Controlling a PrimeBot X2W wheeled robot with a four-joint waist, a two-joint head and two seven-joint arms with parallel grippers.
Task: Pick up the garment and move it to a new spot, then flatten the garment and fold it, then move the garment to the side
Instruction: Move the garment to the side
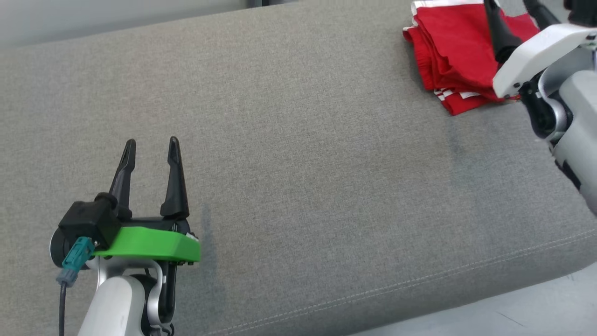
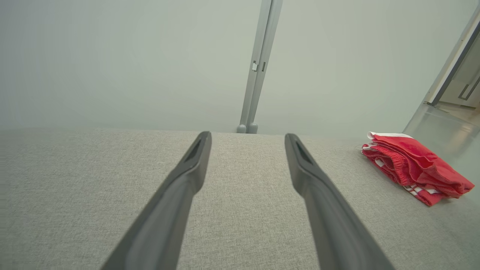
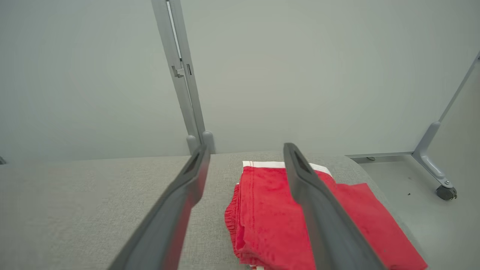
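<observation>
Apparently, the red garment (image 1: 459, 56) is already folded into a compact stack and is laid at the far right end of the grey cushion (image 1: 298, 140), near its edge. The step in hand is therefore judged to be the last one, the placing at the side, and only a clean release is left.

The right gripper (image 3: 246, 148) is held over the stack with its jaws spread wide, and nothing is grasped between them. Neither finger touches the cloth. The left gripper (image 1: 152, 141) is kept well apart, over the bare cushion, also released and empty.

To do this step well, the right gripper should be lifted straight upward first and only then drawn back. If it is pulled sideways while low, the top layer may be caught by a fingertip and the fold may be opened. The jaws should be kept spread during the lift. Because the stack lies near the edge, no push toward that side should be given.
</observation>
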